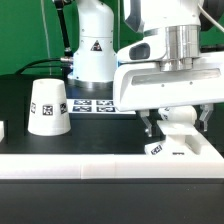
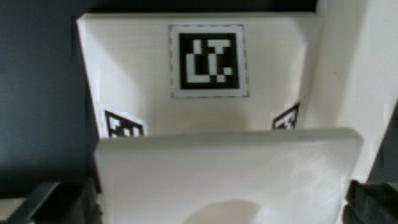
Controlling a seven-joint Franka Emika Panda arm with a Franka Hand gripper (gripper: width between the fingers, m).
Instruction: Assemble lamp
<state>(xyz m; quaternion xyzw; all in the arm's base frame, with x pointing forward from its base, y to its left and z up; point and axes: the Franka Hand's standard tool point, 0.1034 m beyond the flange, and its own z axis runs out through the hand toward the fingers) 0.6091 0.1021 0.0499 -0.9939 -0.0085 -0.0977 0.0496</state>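
Observation:
The white lamp base (image 1: 172, 150) lies at the exterior view's right, near the front wall; in the wrist view its flat top with a square tag (image 2: 208, 60) fills the middle. My gripper (image 1: 176, 128) hangs over it, open, with one dark finger on each side. In the wrist view the base's raised part is a wide white block between the fingers (image 2: 43, 202), and the gripper (image 2: 217, 208) sits at the frame's edge. I cannot tell whether the bulb touches the base. The cone-shaped shade (image 1: 48, 107) stands upright, apart, at the exterior view's left.
The marker board (image 1: 96, 103) lies flat behind the shade and base. The white robot pedestal (image 1: 93, 50) with a warning triangle stands at the back. A low white wall (image 1: 90, 165) runs along the table's front edge.

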